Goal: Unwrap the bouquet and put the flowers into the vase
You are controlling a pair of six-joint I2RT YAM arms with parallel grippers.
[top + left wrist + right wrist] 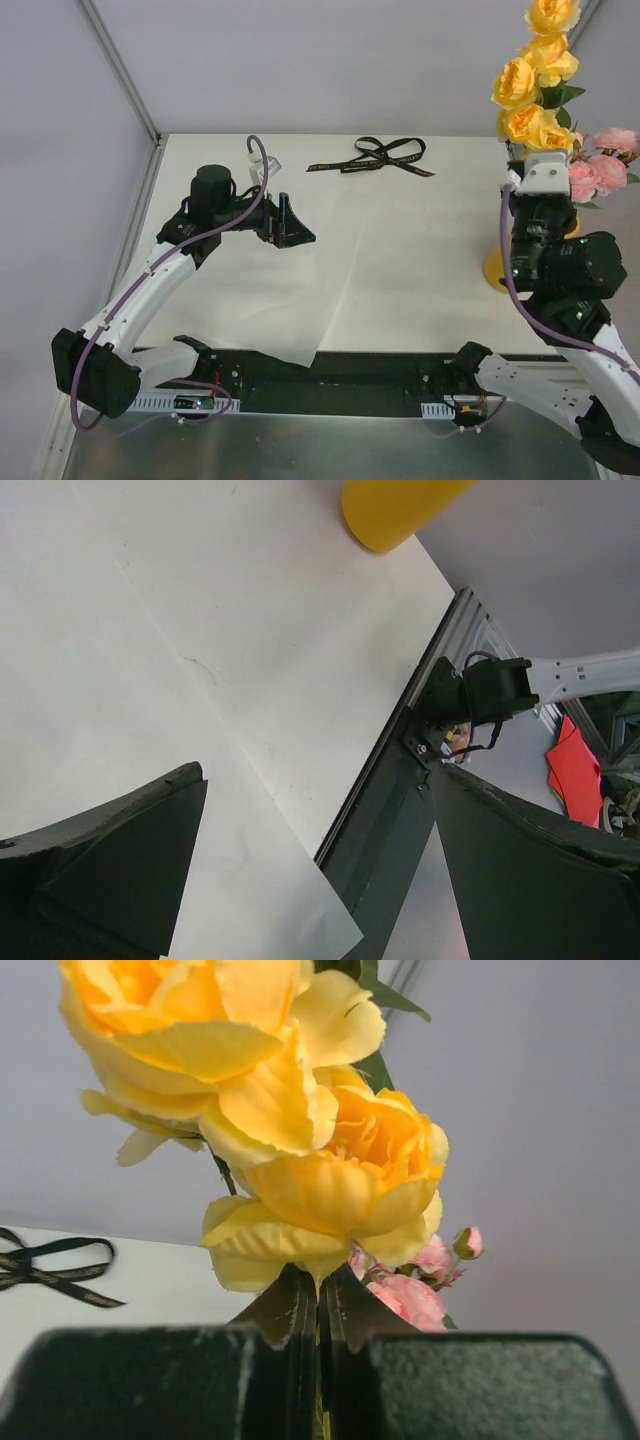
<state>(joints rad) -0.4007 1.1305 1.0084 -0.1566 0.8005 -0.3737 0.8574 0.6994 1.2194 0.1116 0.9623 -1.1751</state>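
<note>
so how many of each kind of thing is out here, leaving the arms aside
black ribbon bow: 1
white translucent paper sheet: 1
plain yellow-orange cylinder vase: 1
bunch of yellow and pink artificial flowers: 1
total: 4

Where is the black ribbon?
Look at the white table and follow it to its far edge. Near the middle of that edge lies the black ribbon, thin and looped in a loose bow. It is flat and dark; the flowers at the right are tall, yellow and pink.
</note>
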